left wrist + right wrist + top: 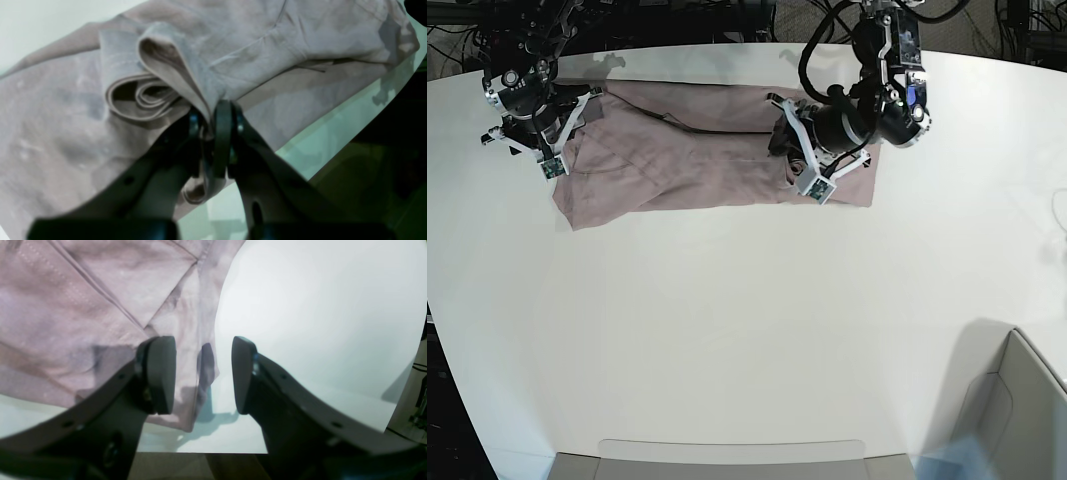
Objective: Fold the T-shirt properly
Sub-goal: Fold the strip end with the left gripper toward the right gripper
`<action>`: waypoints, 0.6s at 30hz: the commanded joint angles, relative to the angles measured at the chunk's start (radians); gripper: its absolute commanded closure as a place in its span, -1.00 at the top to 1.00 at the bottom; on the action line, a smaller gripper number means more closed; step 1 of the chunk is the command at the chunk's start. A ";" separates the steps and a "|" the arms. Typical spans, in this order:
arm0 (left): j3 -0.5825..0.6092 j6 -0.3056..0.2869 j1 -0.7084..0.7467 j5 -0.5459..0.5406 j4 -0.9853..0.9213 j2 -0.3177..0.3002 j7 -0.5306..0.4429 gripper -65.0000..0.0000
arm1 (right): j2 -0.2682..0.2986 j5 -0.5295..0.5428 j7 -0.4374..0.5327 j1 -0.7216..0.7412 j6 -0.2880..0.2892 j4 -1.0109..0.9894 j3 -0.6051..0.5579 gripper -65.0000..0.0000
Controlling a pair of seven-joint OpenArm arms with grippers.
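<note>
Left gripper (210, 125) pinching T-shirt (687, 150) fold; shirt lying left-right.

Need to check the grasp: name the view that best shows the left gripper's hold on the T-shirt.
Left wrist view: the left gripper is shut on a bunched fold of the T-shirt. Base shows it small; the right wrist view misses it.
</note>
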 commanded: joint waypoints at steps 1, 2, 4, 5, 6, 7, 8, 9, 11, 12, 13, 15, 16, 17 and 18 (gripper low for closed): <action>0.000 0.000 -0.008 -0.017 0.018 0.016 -0.020 -1.00 | 0.005 0.002 0.009 0.005 0.011 0.016 0.001 -0.16; 0.002 0.000 -0.008 -0.015 0.018 0.017 -0.020 -1.00 | 0.005 0.002 0.009 0.005 0.011 0.016 0.001 -0.16; 0.009 0.000 -0.008 -0.014 0.018 0.019 -0.020 -1.00 | -0.001 0.002 0.009 0.005 0.011 0.016 0.001 -0.16; 0.011 0.000 -0.010 -0.012 0.018 0.019 -0.019 -1.00 | -0.007 0.001 0.009 0.005 0.011 0.016 0.002 -0.16; 0.011 0.000 -0.010 -0.012 0.018 0.017 -0.016 -1.00 | -0.009 0.001 0.009 0.005 0.011 0.016 0.004 -0.16; 0.011 0.001 -0.010 -0.012 0.018 0.016 -0.013 -1.00 | -0.009 0.001 0.009 0.005 0.011 0.016 0.002 -0.16; 0.008 0.007 -0.010 -0.012 0.018 0.013 -0.013 -1.00 | -0.009 0.001 0.009 0.005 0.011 0.016 0.002 -0.16; 0.003 0.030 -0.010 -0.012 0.018 0.013 -0.013 -1.00 | -0.009 0.001 0.009 0.005 0.011 0.016 0.002 -0.16; 0.002 0.128 -0.005 -0.012 0.018 0.013 -0.013 -0.84 | -0.009 0.001 0.009 0.004 0.011 0.016 0.002 -0.16; 0.009 0.198 -0.004 -0.012 0.018 0.011 -0.011 -0.68 | -0.009 0.001 0.009 0.004 0.011 0.016 0.002 -0.16; 0.012 0.259 -0.002 -0.017 0.018 0.011 -0.011 -0.53 | -0.009 0.001 0.009 0.005 0.011 0.016 0.002 -0.16; 0.018 0.320 -0.002 -0.019 0.019 0.011 0.010 -0.26 | -0.009 0.001 0.009 0.005 0.011 0.016 0.001 -0.16; 0.029 0.322 -0.008 -0.019 0.021 0.011 0.036 -0.15 | -0.009 0.001 0.009 0.005 0.011 0.016 0.001 -0.16; 0.038 0.322 -0.010 -0.019 0.021 0.011 0.064 -0.09 | -0.009 0.001 0.009 0.005 0.011 0.016 0.001 -0.16; 0.041 0.320 -0.013 -0.019 0.022 0.011 0.069 -0.09 | -0.009 0.001 0.009 0.005 0.011 0.016 0.001 -0.16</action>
